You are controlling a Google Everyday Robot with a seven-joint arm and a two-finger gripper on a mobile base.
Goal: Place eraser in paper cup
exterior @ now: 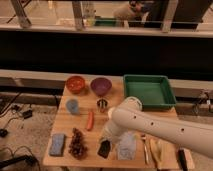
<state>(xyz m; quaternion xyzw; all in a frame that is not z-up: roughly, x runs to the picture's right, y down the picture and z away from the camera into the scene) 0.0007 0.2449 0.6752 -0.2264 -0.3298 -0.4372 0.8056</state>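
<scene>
The eraser (104, 149), a flat black block, is held up over the front part of the wooden table (96, 122), between the pine cone and the pale cloth. My gripper (106, 140) reaches down from the white arm (150, 125) and sits right on the eraser's upper end, shut on it. The eraser is lifted off the table. No paper cup shows in this view; the arm covers part of the table's right half.
An orange bowl (76, 84), a purple bowl (100, 86) and a green tray (148, 91) stand at the back. A light blue cup (72, 106), a small metal cup (102, 104) and a carrot (90, 120) stand mid-table. A sponge (57, 144), a pine cone (77, 143), a cloth (126, 146), cutlery (146, 148) and a dark narrow bar (182, 159) lie in front.
</scene>
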